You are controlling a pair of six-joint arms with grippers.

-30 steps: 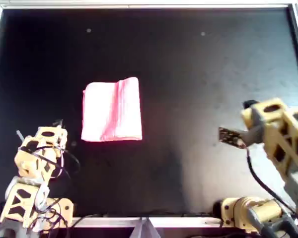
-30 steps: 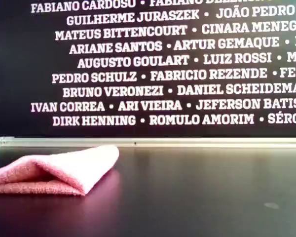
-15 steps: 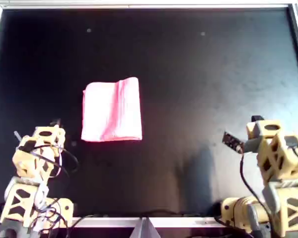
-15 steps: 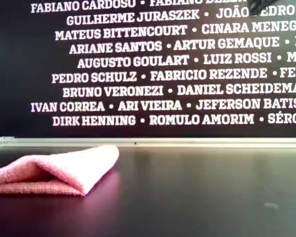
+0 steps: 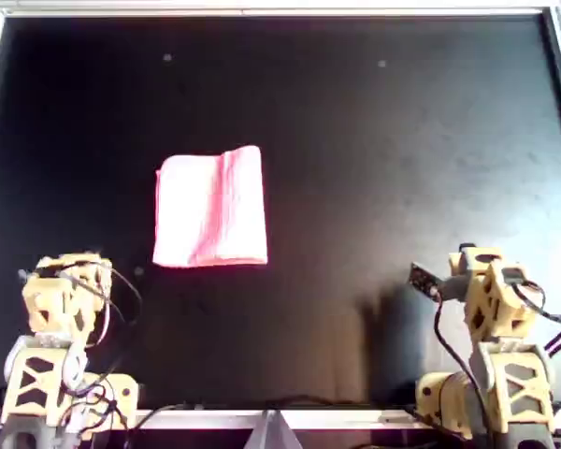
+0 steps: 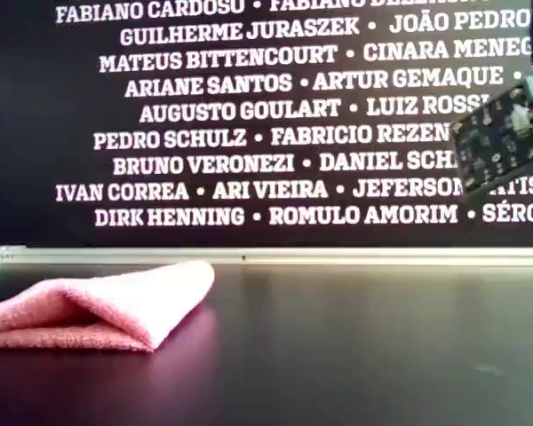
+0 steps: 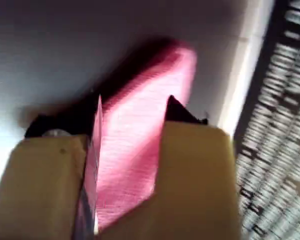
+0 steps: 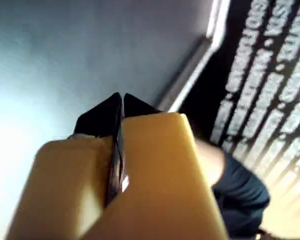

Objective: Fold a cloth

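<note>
Cloth (image 5: 210, 208) folded on table, apart from first tool (image 7: 132, 107), jaws parted.

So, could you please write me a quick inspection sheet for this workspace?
Surface: black table with a pale frame, a few small specks.
Job's things: the cloth lies folded, touched by neither gripper.
Clutter: nothing seen.
Grippers: my first gripper open, looking toward the cloth; my second gripper shut and empty.
Cables: black wires hang along both arms, clear of the cloth.
Surroundings: dark wall printed with white names.
</note>
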